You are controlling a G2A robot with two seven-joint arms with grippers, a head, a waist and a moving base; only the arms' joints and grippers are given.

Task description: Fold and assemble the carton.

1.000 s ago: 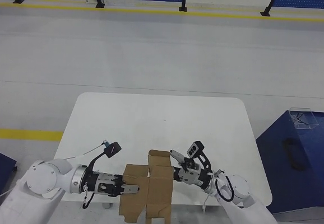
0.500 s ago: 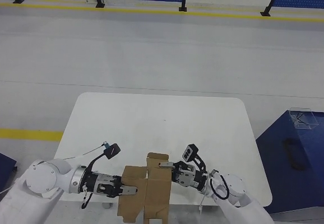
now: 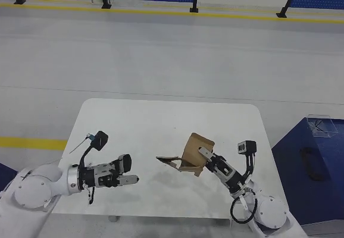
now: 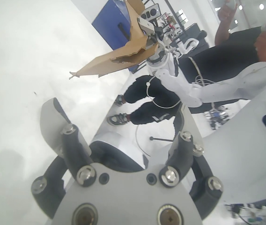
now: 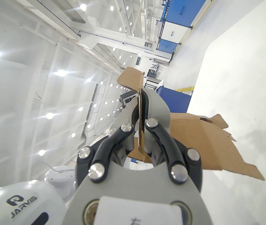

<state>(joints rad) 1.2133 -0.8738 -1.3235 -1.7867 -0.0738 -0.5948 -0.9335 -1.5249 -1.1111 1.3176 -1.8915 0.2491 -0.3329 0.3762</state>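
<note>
The brown carton (image 3: 190, 156), partly folded with flaps splayed, hangs tilted above the white table (image 3: 160, 125), right of its middle. My right gripper (image 3: 203, 156) is shut on one of its panels from the right. In the right wrist view the cardboard edge is pinched between the fingers of the right gripper (image 5: 140, 99), and the rest of the carton (image 5: 205, 141) spreads out beyond them. My left gripper (image 3: 130, 169) stands open over the table's front left, apart from the carton. In the left wrist view the left gripper (image 4: 119, 115) has nothing between its fingers and the carton (image 4: 123, 52) is farther off.
A blue cabinet (image 3: 327, 166) with a clear box (image 3: 321, 125) on top stands right of the table. The table's front edge (image 3: 160, 215) runs close below both arms. A yellow floor line (image 3: 23, 143) lies to the left.
The left gripper let go of the carton and drew back to the left. The right gripper swung the carton from the front edge up and to the right, over the table.
</note>
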